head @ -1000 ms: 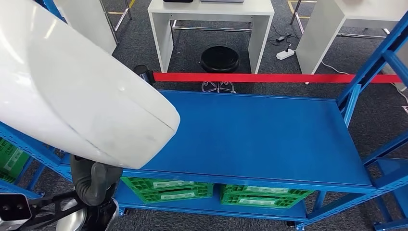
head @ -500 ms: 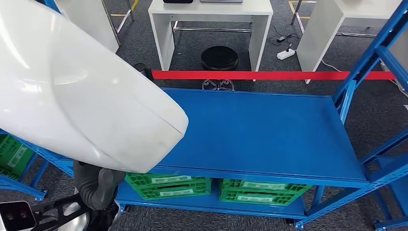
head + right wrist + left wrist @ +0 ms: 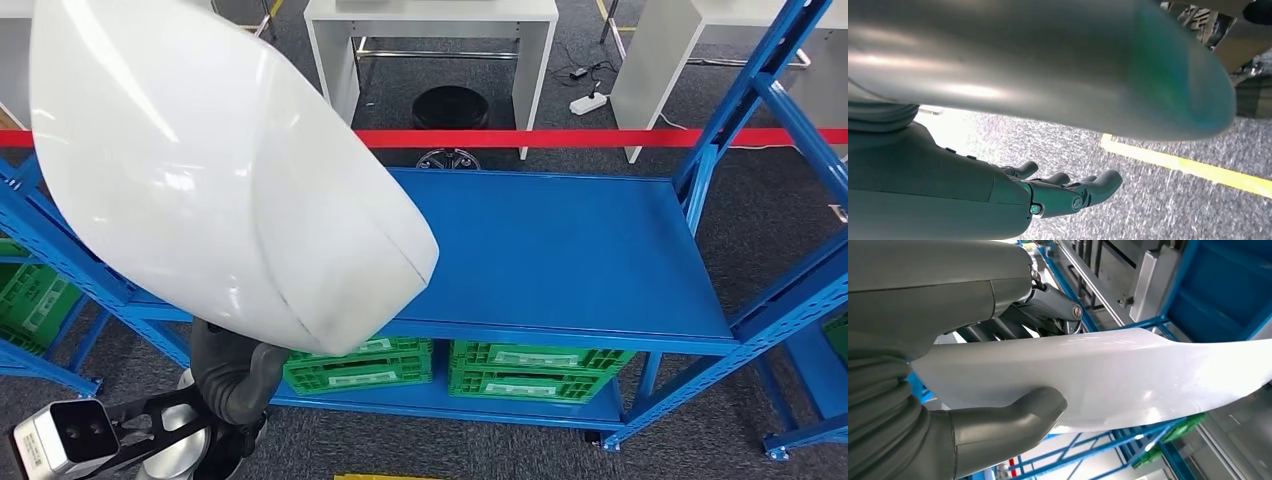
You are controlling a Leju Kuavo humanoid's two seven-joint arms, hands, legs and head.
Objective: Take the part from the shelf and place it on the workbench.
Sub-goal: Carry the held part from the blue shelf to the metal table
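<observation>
Left robot hand (image 3: 998,405) grips smooth, glossy white curved part (image 3: 220,170).

Bright, even overhead light; soft glare on the white curved panel (image 3: 220,170). The right wrist view is green-tinted, its near arm blurred.

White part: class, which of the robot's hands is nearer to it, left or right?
Left. The left hand grips the white part, thumb pressed on its surface. The right hand hangs over the grey floor, fingers loosely extended, holding nothing.
</observation>
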